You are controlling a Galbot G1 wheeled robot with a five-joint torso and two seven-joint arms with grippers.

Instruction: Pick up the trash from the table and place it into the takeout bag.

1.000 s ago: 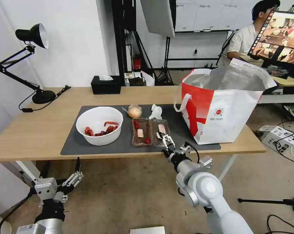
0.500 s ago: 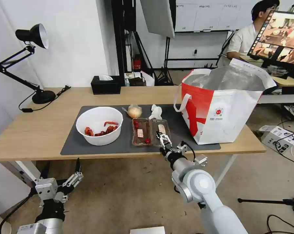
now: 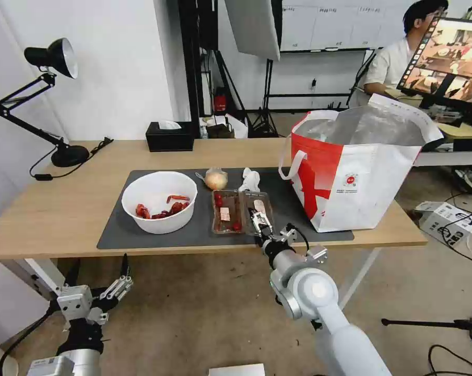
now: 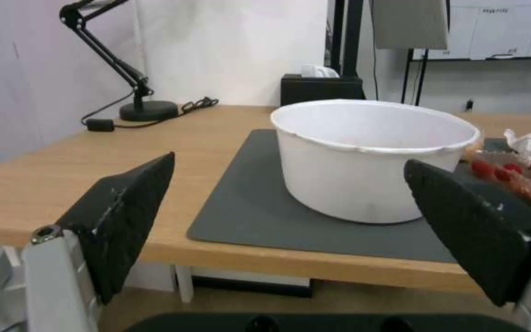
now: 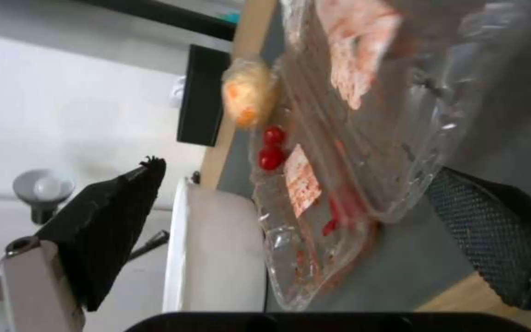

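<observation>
Bright, even room light across the head view, shadows soft and faint on the mat (image 3: pixel 157 237). The bag (image 3: pixel 358 172) shows silver foil glare, well right of the right claw (image 3: pixel 260 222). Straight lines bow slightly toward the head view's edges. In the right wrist view the tray (image 5: pixel 364 138) between the fingers (image 5: pixel 112 230) smears into blur.

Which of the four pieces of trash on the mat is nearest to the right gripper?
The clear plastic tray: the open right gripper is at its near edge, while the bowl, tissue and wrapped lump lie farther away.
</observation>
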